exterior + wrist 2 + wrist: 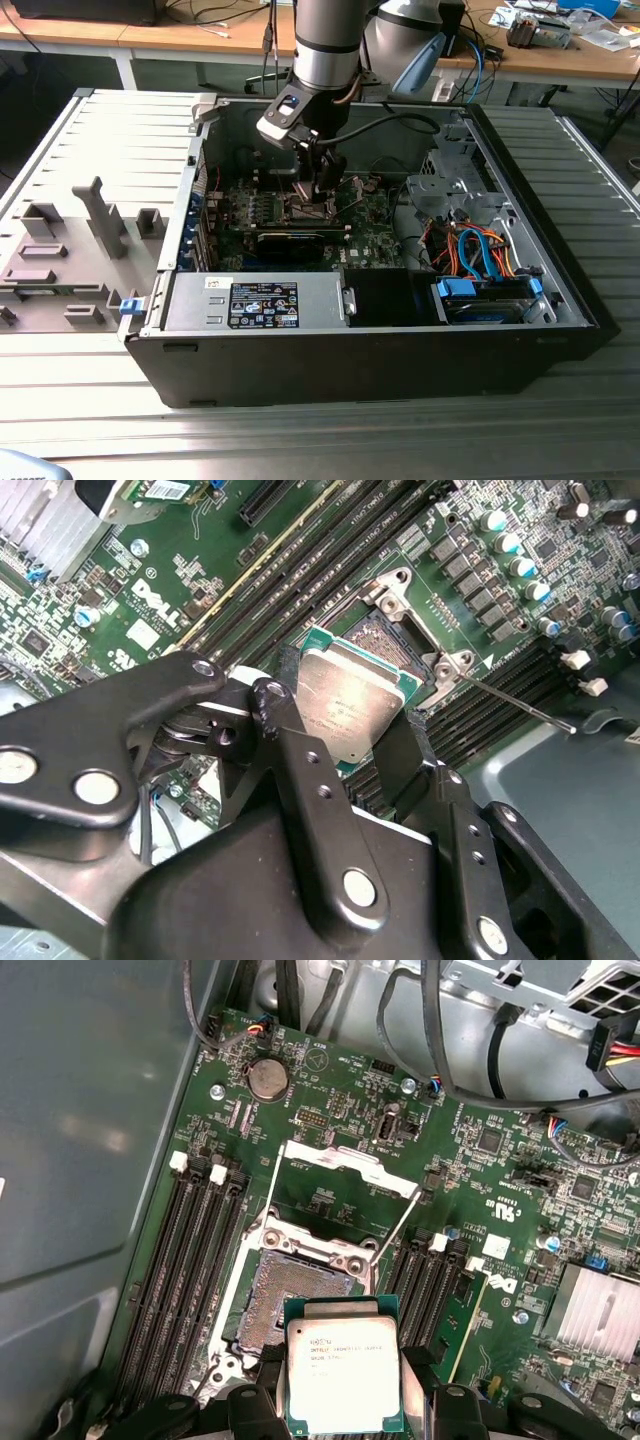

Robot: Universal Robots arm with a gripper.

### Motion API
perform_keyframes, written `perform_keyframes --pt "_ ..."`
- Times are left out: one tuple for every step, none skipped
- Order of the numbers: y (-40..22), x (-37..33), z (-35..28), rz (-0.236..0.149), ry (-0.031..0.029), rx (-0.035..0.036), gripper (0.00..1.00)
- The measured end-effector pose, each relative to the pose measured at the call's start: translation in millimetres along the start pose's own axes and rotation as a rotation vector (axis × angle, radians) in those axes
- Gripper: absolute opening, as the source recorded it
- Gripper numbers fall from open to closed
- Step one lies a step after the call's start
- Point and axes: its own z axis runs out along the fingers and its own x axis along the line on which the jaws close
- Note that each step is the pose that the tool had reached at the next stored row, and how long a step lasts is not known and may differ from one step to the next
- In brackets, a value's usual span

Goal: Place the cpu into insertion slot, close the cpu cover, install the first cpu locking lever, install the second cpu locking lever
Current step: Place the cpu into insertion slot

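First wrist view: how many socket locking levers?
2: one lever on one side of the open cpu cover, the other lever on the opposite side. Both unlatched; none seems hidden.

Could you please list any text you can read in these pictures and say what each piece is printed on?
cpu: faint lines of print on its metal top, too small to read.
black label on the grey box: too small to read.
green circuit board: a white brand logo, left unquoted; other markings too small.
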Motion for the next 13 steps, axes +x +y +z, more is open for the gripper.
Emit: perform_keyframes --pt "0.0 0.0 0.0 0.005 0.0001 0.0002 0.55" --pt "-0.1 0.0 0.0 0.008 0.0003 0.0004 0.55" --pt "-0.1 0.0 0.0 0.010 0.0004 0.0004 0.55" --pt "-0.1 0.0 0.0 0.011 0.0005 0.0005 0.55" --pt "-0.1 0.0 0.0 0.012 0.0005 0.0006 0.55" --pt "-0.1 0.0 0.0 0.014 0.0006 0.0006 0.55" --pt "-0.1 0.0 0.0 0.015 0.0006 0.0007 0.55" --pt "-0.1 0.0 0.0 0.016 0.0007 0.0007 0.55" --pt "-0.1 0.0 0.0 0.016 0.0007 0.0007 0.55" --pt "-0.1 0.0 0.0 0.017 0.0007 0.0008 0.55" --pt "-0.1 0.0 0.0 0.017 0.0007 0.0008 0.55" --pt "-0.1 0.0 0.0 0.018 0.0008 0.0008 0.55" --pt "-0.1 0.0 0.0 0.018 0.0007 0.0008 0.55"
